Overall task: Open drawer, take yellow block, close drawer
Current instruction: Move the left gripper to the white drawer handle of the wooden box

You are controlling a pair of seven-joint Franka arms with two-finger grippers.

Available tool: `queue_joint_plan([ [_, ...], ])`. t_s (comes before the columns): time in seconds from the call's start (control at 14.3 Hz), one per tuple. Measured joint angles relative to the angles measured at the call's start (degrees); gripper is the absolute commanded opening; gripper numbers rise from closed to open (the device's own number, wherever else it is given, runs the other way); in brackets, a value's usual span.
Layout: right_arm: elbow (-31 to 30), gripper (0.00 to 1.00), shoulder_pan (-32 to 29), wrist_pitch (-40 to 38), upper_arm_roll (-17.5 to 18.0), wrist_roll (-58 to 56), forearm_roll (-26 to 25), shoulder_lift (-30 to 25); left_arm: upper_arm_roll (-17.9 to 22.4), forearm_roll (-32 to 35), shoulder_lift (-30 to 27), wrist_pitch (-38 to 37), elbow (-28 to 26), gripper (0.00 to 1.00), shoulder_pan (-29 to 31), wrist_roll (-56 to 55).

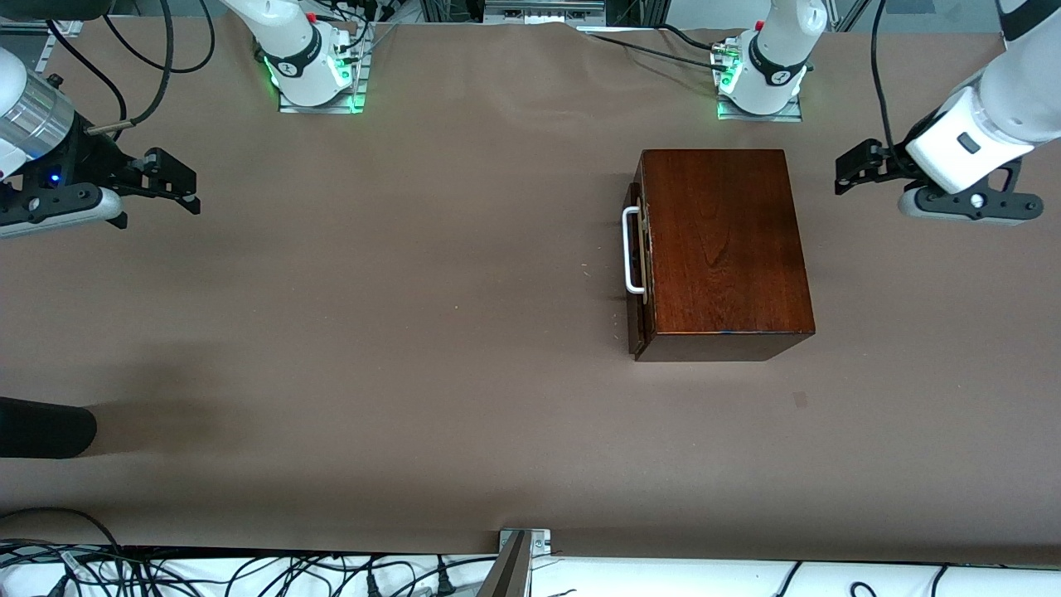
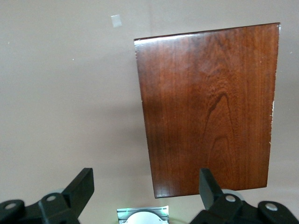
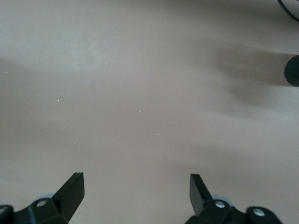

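The dark reddish-brown wooden box (image 1: 725,249) stands on the table toward the left arm's end. Its drawer (image 1: 637,327) is pushed in, with the white bar handle (image 1: 632,250) facing the right arm's end. The yellow block is hidden. My left gripper (image 1: 844,172) is open and empty, up in the air beside the box at the left arm's end. The box top also shows in the left wrist view (image 2: 210,107) above the open left gripper (image 2: 145,184). My right gripper (image 1: 189,189) is open and empty over bare table at the right arm's end; the right wrist view shows it (image 3: 135,186) over bare table.
A black cylinder (image 1: 41,427) juts in at the right arm's end of the table, nearer the front camera; it also shows in the right wrist view (image 3: 292,70). The two arm bases (image 1: 315,70) (image 1: 767,75) stand along the top edge. A camera mount (image 1: 518,564) sits at the front edge.
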Motion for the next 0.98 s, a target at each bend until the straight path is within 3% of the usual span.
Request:
queue_joint_plan([
  [0.21, 0.00, 1.00, -0.01, 0.00, -0.02, 0.00, 0.00, 0.00, -2.72, 0.00, 1.30, 0.15, 0.41, 1.00, -4.08, -3.88],
  [0.63, 0.00, 1.00, -0.01, -0.02, -0.03, 0.00, 0.00, 0.00, -13.66, 1.02, 8.04, 7.89, 0.56, 1.00, -7.41, -22.23],
  [0.98, 0.00, 1.00, -0.01, -0.02, -0.04, 0.00, 0.00, 0.00, -14.76, 7.05, 14.56, 15.20, -0.27, 1.00, -16.25, -32.02],
])
